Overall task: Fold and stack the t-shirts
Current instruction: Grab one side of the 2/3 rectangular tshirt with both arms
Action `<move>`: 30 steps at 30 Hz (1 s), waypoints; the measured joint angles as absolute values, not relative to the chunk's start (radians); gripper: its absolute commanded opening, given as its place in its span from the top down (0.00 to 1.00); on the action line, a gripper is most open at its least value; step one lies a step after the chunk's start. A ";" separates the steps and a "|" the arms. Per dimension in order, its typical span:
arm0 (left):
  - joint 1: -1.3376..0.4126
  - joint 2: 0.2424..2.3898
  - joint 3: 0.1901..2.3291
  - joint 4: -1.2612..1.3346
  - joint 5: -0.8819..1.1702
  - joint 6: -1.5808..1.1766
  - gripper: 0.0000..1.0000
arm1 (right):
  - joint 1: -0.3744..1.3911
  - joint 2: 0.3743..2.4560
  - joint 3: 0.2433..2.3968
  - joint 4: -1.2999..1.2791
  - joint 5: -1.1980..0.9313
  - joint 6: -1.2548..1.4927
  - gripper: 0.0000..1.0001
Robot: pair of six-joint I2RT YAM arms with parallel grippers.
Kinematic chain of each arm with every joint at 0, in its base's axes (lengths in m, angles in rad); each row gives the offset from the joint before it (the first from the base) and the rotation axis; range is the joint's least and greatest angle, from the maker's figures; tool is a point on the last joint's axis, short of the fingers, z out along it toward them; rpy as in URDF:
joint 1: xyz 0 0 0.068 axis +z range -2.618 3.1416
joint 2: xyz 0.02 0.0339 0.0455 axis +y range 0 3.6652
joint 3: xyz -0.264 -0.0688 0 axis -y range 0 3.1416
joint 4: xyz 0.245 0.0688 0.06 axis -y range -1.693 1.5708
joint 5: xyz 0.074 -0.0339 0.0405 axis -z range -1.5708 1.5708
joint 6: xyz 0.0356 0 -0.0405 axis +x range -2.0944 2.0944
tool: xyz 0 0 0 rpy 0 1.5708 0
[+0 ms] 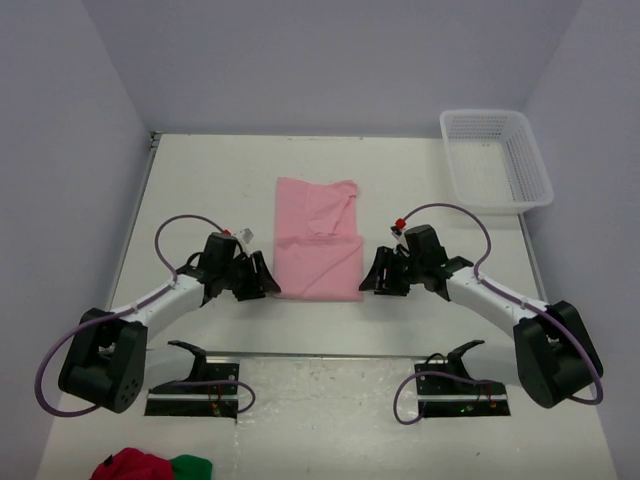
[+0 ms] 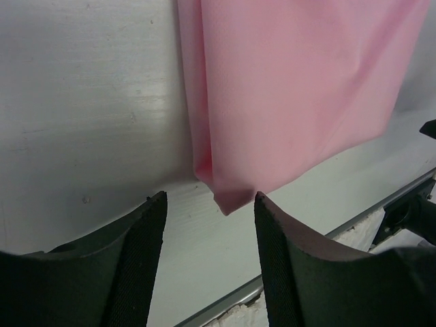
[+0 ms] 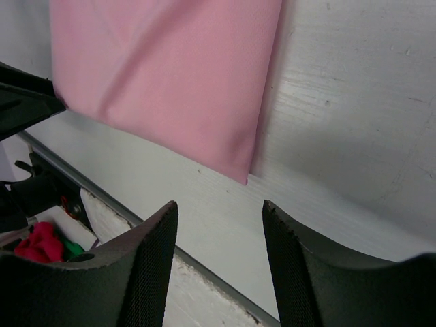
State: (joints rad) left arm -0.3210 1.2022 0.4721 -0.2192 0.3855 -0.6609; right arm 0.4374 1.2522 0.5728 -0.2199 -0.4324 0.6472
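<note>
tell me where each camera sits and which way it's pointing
Top external: above and behind the bases, looking down on the table, folded pink t-shirt, basket; both arms show.
Left wrist: on the left arm, facing the shirt's near left corner; left gripper open.
Right wrist: facing the near right corner; right gripper open.
All three share the shirt.

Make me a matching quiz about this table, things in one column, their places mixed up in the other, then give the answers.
Things:
1 pink shirt
2 white basket
3 red and green cloth
4 left gripper

Places:
A far right corner of the table
B near left edge, in front of the arm bases
C middle
D at the shirt's near left corner

Pairs: 1-C, 2-A, 3-B, 4-D
</note>
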 measured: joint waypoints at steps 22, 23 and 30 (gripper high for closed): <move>-0.321 1.355 0.482 -0.064 0.465 -0.650 0.43 | 0.437 1.251 0.573 -0.213 -0.413 0.648 0.44; -0.321 1.354 0.481 -0.064 0.465 -0.650 0.43 | 0.437 1.258 0.573 -0.211 -0.413 0.648 0.44; -0.321 1.345 0.473 -0.063 0.466 -0.645 0.46 | 0.437 1.302 0.573 -0.203 -0.409 0.654 0.43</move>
State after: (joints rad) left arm -0.3206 1.3445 0.4732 -0.0628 0.4656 -0.6449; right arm 0.4374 1.3018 0.5728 -0.2028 -0.4091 0.6544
